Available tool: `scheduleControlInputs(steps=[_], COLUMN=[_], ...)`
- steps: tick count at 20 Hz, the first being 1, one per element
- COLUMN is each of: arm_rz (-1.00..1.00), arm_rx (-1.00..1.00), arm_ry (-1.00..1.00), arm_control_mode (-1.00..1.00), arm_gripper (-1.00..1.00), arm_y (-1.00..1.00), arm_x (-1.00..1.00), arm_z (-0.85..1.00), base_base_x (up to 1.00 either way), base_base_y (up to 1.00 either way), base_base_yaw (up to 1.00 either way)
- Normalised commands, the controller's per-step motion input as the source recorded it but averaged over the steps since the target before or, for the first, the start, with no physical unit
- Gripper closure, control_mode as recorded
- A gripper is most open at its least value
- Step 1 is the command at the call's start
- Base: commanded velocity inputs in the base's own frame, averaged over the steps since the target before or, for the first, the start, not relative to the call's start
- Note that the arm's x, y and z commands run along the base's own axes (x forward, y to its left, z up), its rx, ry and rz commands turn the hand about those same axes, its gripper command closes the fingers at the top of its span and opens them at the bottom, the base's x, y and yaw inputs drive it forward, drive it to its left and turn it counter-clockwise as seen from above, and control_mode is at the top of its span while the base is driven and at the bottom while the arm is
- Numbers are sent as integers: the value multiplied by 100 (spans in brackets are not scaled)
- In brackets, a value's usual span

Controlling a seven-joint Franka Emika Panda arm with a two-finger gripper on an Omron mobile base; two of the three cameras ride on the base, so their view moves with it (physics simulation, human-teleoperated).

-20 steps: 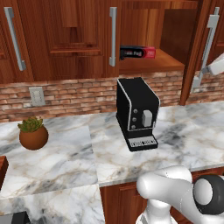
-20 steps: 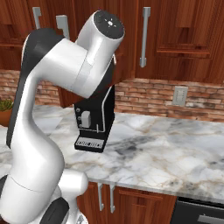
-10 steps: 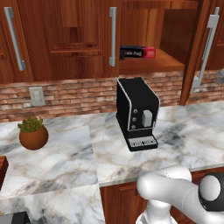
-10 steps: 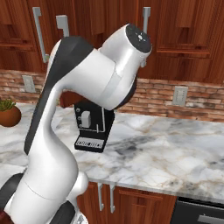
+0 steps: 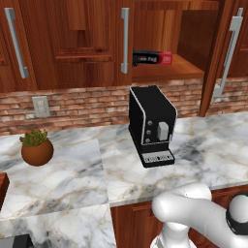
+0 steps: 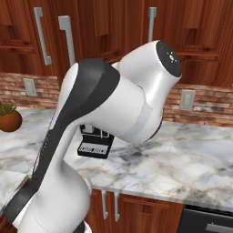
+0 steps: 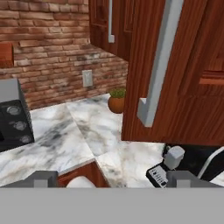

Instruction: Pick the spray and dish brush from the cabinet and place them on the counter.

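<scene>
since the jaws (image 7: 113,180) stand wide apart with nothing between them, facing the open cabinet (image 5: 164,72) door's handle (image 7: 159,65) above the bench (image 5: 203,155), i can't tell where spray or dish brush sit; i reckon the shelf lies past that door.

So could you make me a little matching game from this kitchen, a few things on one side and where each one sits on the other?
Things:
1. coffee machine
2. potted plant
3. black-and-red box
4. wall socket

Places:
A. on the shelf inside the open cabinet
B. on the brick wall, above the counter
C. on the counter, below the open cabinet
D. on the counter, off to the left of the dark appliance

Pairs: 1-C, 2-D, 3-A, 4-B
</scene>
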Motion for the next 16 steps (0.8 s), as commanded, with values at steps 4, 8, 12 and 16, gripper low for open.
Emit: scheduleControlInputs(steps=[4,8,12,16], arm_rz=[8,6,2,0], arm_rx=[0,-1,-11,-18], arm_ry=[-15,-12,-5,-9], arm_control_mode=[-100,-100,-100,-100], arm_gripper=[-100,-100,-100,-100], arm_y=[8,26,43,52], arm_x=[-84,-66,-36,-24], arm_z=[0,0,0,0], base_base_x=[0,0,0,0], base_base_y=[0,0,0,0], base_base_yaw=[0,0,0,0])
